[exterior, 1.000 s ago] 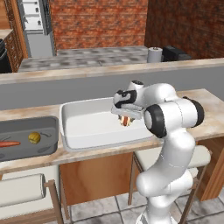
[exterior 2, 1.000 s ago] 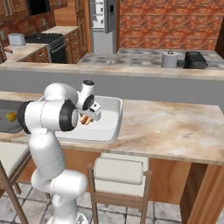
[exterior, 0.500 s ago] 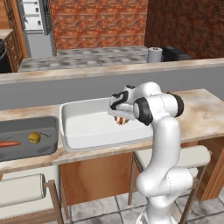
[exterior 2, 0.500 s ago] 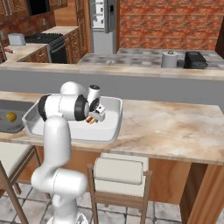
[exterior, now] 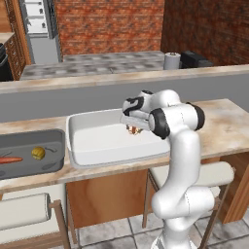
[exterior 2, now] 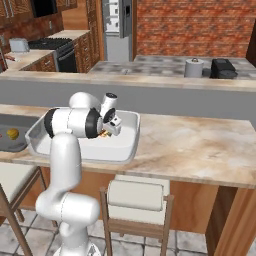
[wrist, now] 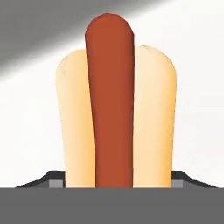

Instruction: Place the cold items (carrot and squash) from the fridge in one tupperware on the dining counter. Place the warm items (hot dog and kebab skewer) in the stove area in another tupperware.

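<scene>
A hot dog (wrist: pixel 109 109) in its pale bun sits upright between my gripper's fingers (wrist: pixel 54 181), and the gripper (wrist: pixel 113 183) is shut on it. In the left base view the gripper (exterior: pixel 133 127) holds the hot dog (exterior: pixel 132 130) just above the right half of the white tupperware (exterior: pixel 73 141) on the dining counter. The right base view shows the same hot dog (exterior 2: pixel 104 133) over that tupperware (exterior 2: pixel 131 145). A grey tupperware (exterior: pixel 53 146) to the left holds the carrot (exterior: pixel 9 159) and the squash (exterior: pixel 38 153). The kebab skewer is out of view.
Two stools (exterior: pixel 194 175) (exterior: pixel 24 211) stand under the counter's front edge. A paper towel roll (exterior: pixel 171 61) and a black appliance (exterior: pixel 194 59) sit on the back counter. The fridge (exterior 2: pixel 117 20) and stove (exterior 2: pixel 50 45) are far behind.
The arm's elbow has swung in toward the white tupperware. The hand with the hot dog has shifted slightly left and stays over it.
</scene>
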### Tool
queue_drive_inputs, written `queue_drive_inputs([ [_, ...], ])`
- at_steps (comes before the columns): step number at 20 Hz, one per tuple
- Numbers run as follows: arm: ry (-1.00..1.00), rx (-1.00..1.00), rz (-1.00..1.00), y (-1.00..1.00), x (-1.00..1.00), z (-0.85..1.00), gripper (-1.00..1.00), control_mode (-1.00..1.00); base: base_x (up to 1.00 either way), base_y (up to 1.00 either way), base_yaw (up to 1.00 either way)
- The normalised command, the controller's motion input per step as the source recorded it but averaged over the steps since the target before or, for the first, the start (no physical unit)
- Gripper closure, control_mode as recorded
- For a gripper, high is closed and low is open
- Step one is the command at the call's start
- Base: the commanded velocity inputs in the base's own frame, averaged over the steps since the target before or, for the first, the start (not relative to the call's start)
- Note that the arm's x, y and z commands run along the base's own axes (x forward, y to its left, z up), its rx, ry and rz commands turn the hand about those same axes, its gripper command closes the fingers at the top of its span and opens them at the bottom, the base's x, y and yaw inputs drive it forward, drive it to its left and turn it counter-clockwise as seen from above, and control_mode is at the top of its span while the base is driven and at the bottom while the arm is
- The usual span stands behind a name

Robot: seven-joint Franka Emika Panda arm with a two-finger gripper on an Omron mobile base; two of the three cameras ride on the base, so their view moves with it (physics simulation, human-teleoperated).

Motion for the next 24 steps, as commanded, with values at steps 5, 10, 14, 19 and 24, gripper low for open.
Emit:
queue_drive_inputs([
  [5,-0.25,0.1,-0.04,-0.19,-0.55,0.0,-1.0,-1.0,0.0,0.0,0.0],
  [10,-0.13,0.08,-0.05,-0.13,-0.29,0.18,-1.0,-1.0,0.0,0.0,0.0],
  [14,0.11,0.09,-0.05,-0.3,-0.4,0.94,-1.0,-1.0,0.0,0.0,0.0],
  [19,0.28,0.04,-0.03,-0.23,-0.46,1.0,-1.0,-1.0,0.0,0.0,0.0],
  [24,0.36,0.0,-0.01,-0.14,-0.3,1.0,-1.0,-1.0,0.0,0.0,0.0],
])
